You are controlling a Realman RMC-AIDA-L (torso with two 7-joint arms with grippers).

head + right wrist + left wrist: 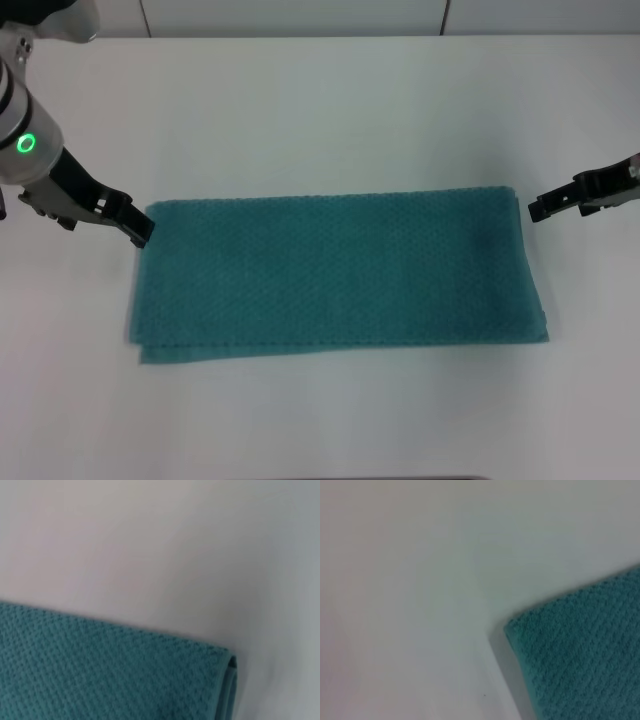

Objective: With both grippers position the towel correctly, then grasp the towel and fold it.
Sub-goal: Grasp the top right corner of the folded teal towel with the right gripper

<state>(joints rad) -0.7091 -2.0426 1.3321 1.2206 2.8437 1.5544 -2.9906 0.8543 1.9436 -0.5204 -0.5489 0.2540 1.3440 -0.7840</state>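
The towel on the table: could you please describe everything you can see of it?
The towel is teal terry cloth with a bumpy waffle weave, a long rectangle lying flat on the white table. It is doubled: a lower layer peeks out along its near edge, and the right wrist view shows stacked layers at a rounded fold. The left gripper sits at its far left corner; the right gripper hovers just beyond its far right corner.

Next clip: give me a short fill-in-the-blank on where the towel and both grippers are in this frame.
1. The towel lies flat on the white ____.
2. The left gripper is at the towel's far ____ corner.
3. The right gripper sits just off the towel's far ____ corner, not touching it.
4. The arm bearing the green light ring is the ____ one.

Missing words: table; left; right; left
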